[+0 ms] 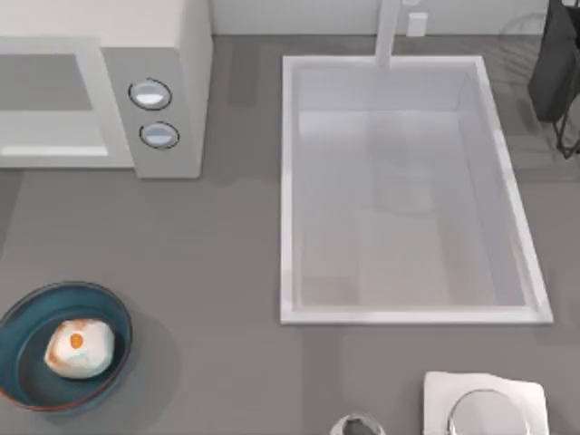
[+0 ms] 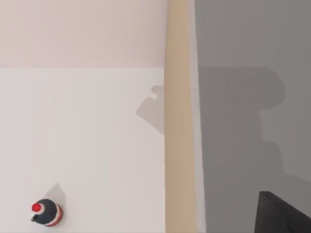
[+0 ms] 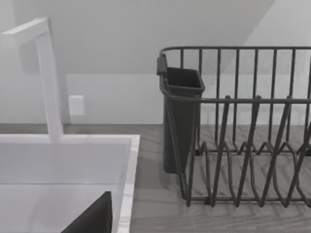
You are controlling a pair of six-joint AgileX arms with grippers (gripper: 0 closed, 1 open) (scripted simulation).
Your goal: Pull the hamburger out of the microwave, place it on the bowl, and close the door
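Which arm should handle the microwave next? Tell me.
Left, likely: the microwave sits at the table's left, while the right arm's camera faces the sink and dish rack at the right.

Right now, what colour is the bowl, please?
Dark teal-blue bowl, thin reddish rim; top view.

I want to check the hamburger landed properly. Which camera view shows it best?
The top view: the hamburger sits inside the bowl, at the table's left near corner. The left wrist view looks at a floor and a bottle instead, and the right wrist view at the sink and dish rack.
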